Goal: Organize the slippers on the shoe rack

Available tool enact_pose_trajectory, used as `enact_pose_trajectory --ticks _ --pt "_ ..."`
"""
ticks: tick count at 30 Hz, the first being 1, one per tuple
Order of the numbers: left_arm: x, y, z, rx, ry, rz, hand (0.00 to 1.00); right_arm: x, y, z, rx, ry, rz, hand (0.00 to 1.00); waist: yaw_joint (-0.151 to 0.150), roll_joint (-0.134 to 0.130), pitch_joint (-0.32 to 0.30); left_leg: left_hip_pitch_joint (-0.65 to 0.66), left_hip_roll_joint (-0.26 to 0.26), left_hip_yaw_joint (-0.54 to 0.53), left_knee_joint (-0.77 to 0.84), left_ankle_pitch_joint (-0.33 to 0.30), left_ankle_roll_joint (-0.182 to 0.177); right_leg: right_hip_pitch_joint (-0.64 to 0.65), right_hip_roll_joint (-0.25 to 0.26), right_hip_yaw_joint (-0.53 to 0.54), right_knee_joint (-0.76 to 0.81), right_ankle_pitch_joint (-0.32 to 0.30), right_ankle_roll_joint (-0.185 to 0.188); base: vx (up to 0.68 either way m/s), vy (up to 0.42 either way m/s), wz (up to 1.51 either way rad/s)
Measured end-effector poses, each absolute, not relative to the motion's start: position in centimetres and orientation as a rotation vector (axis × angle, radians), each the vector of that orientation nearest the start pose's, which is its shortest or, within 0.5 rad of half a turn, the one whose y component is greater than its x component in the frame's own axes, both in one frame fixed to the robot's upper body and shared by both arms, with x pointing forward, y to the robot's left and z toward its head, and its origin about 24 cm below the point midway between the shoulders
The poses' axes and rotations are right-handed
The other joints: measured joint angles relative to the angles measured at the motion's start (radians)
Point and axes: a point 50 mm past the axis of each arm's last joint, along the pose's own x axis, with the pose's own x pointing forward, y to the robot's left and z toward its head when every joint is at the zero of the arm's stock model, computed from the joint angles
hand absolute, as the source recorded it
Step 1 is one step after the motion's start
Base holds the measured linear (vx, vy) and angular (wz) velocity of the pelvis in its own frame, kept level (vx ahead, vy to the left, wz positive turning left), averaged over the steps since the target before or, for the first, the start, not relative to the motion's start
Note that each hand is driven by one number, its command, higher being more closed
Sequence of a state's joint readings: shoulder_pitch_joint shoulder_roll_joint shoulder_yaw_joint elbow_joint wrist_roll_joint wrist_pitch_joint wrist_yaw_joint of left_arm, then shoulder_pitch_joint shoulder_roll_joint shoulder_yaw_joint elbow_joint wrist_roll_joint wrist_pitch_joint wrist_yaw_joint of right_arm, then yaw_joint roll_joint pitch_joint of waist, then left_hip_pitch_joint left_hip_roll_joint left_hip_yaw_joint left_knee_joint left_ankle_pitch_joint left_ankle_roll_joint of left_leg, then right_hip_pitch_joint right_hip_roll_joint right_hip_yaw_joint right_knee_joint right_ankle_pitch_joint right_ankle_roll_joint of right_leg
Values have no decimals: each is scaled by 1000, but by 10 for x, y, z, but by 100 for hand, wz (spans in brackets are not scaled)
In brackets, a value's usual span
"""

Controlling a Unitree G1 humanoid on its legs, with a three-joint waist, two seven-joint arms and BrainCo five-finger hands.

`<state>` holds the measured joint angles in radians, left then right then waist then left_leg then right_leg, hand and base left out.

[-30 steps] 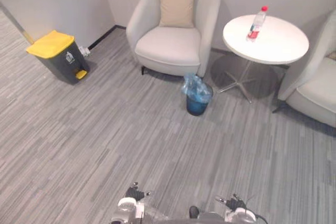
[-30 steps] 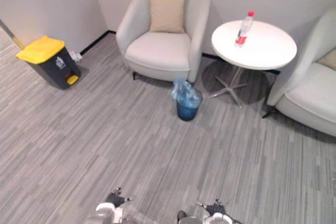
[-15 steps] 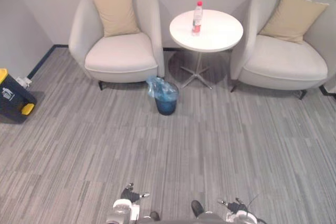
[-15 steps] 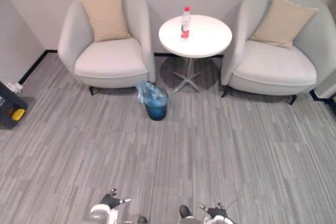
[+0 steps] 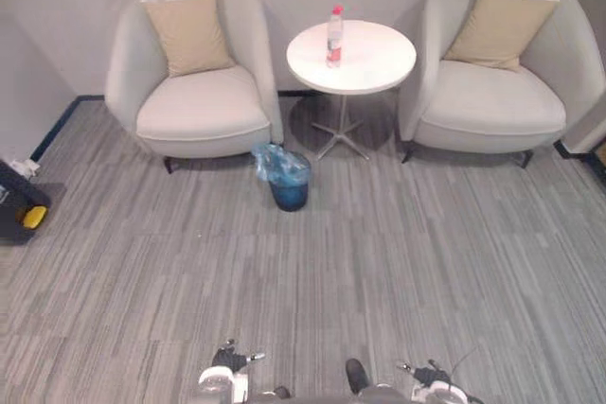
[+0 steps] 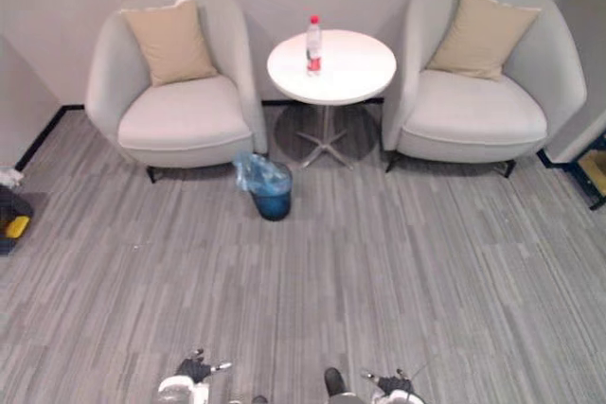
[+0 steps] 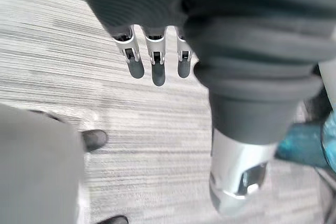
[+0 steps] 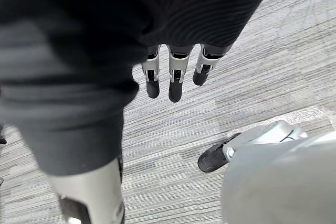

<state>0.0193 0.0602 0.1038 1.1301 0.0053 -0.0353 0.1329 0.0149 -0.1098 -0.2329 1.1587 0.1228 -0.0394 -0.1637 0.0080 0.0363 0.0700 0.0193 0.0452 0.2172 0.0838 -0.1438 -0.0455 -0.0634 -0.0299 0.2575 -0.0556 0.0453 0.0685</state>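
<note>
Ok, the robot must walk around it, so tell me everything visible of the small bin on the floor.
The small bin is round, dark blue, seemingly plastic, lined with a crumpled translucent blue bag bunching above its rim. It stands upright on the grey carpet, by the front corner of the left armchair, before the round white table.

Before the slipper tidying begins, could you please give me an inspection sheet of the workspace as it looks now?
Surface: grey striped carpet floor.
Job's things: part of the shoe rack, at the right edge by the wall.
Clutter: blue bin with a plastic liner, on the floor in front of the left armchair; dark bin with a yellow part at the left edge.
Hands: left hand and right hand both open, fingers straight, pointing down at the floor, holding nothing.
Cables: nothing seen.
Surroundings: left armchair and right armchair, each with a tan cushion, flank a round white table carrying an upright bottle.
</note>
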Motion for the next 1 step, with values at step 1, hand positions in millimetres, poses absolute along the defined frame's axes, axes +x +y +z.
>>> enact_pose_trajectory --ticks 1 --pt "103 192 -162 65 1111 257 0 93 -226 -160 45 1115 -493 0 0 -1 0 0 -3 -9 -3 2 -3 6 -4 -11 -7 -1 1 -63 -20 15"
